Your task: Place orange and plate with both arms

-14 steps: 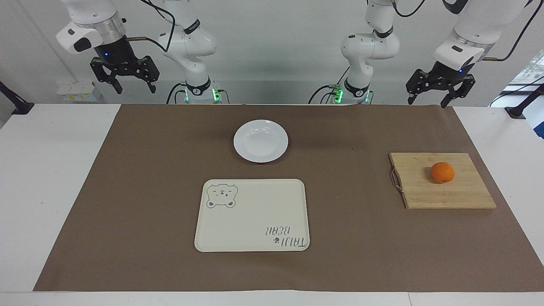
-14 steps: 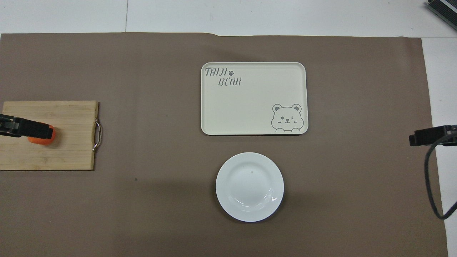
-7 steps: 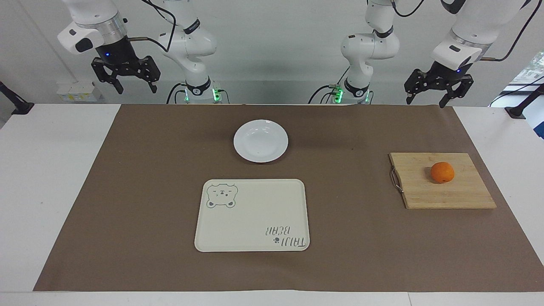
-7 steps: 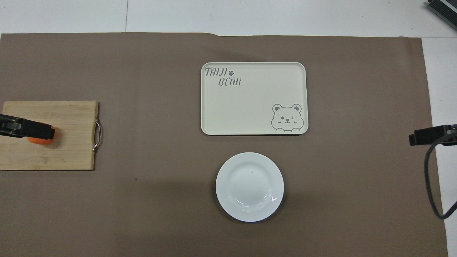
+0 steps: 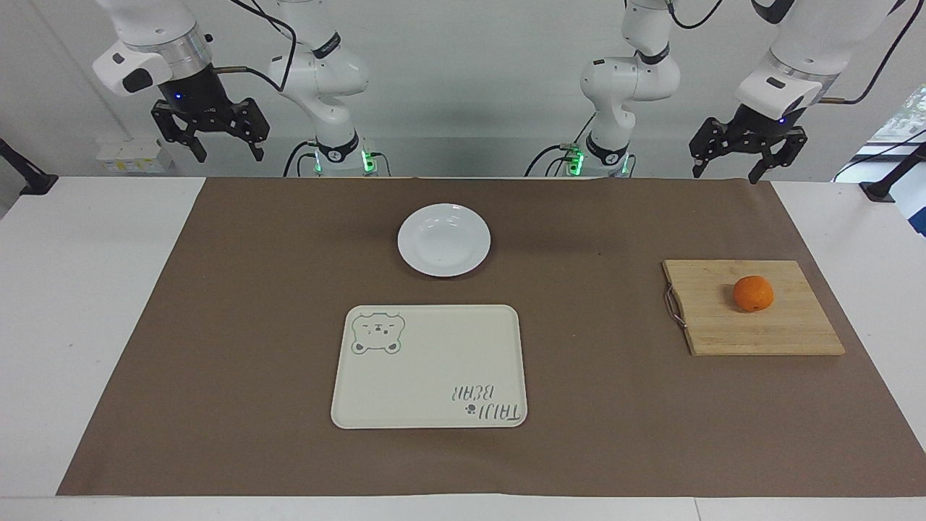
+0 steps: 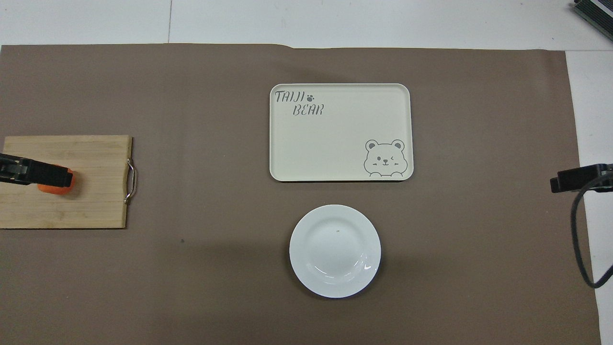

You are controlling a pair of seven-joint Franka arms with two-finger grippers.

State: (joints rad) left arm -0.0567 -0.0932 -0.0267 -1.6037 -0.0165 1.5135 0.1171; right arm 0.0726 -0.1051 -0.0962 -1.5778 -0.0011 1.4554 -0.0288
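Two arms waiting, nothing yet gripped

Sitting on a wooden board (image 5: pixel 752 307) near the counter's (image 5: pixel 87 304) left-arm edge, the orange (image 5: pixel 753 294) is lying untouched. The plate (image 5: pixel 443 239) is resting mid-counter, nearer the robots than the bear tray (image 5: pixel 430 366). The left gripper (image 5: pixel 747 152) is hovering high over the middle of its side of the counter, fingers spread and empty; the right gripper (image 5: pixel 210 129) likewise. Descending straight, centring the orange between the fingers, looks wisest.

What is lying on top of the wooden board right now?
Only the orange lies on the board, alone and untouched. In the overhead view the raised left end effector covers most of the orange. The board's underside is hidden.
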